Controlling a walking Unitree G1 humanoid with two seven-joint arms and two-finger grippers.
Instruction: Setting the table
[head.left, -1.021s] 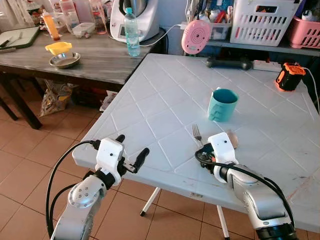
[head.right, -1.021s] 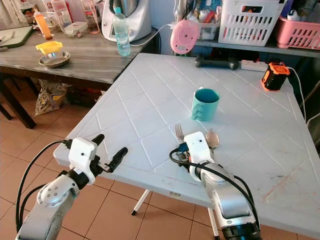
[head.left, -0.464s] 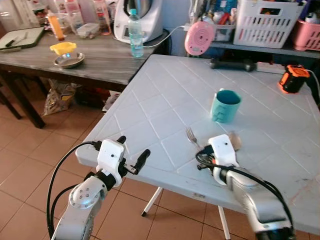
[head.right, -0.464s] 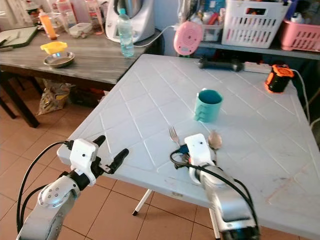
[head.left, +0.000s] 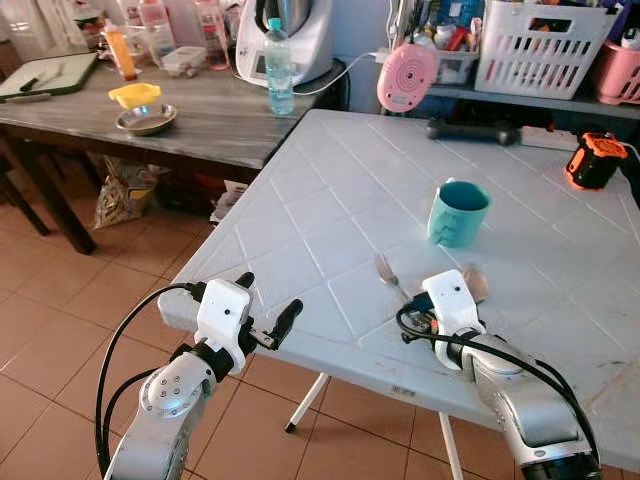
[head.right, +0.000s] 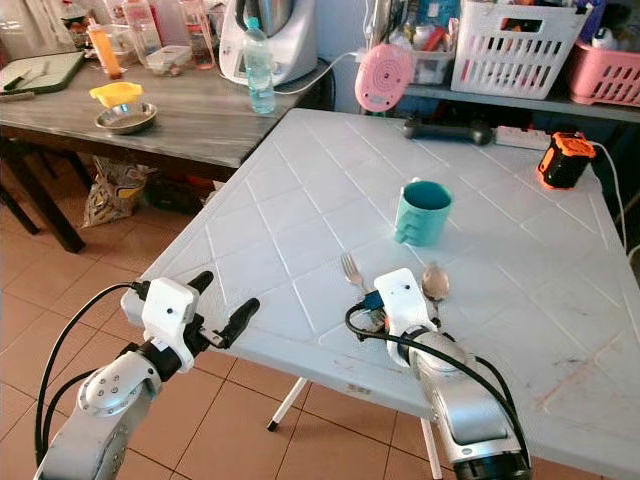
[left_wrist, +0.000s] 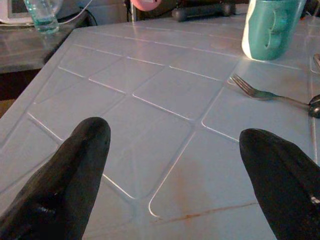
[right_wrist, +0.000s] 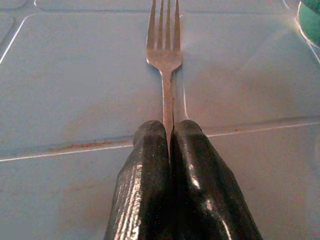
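Observation:
A metal fork (head.left: 388, 274) lies flat on the white tiled table (head.left: 330, 210), tines pointing away from me. My right gripper (right_wrist: 170, 131) is shut on the fork's handle, low on the table near its front edge. A spoon (head.right: 434, 283) lies just right of that wrist. The teal mug (head.left: 457, 212) stands upright behind the fork. My left gripper (head.left: 266, 305) is open, held at the table's front left corner, with nothing between its fingers (left_wrist: 75, 170).
A dark wooden table (head.left: 170, 115) at the back left carries a water bottle (head.left: 279, 72), a steel bowl (head.left: 146, 119) and a blender. At the white table's far edge are a pink round device (head.left: 406, 77), baskets, and an orange tool (head.left: 593, 160).
The camera has shifted slightly. My right gripper stays shut on the fork, whose tines have swung a little away from the mug. The left gripper has kept its place.

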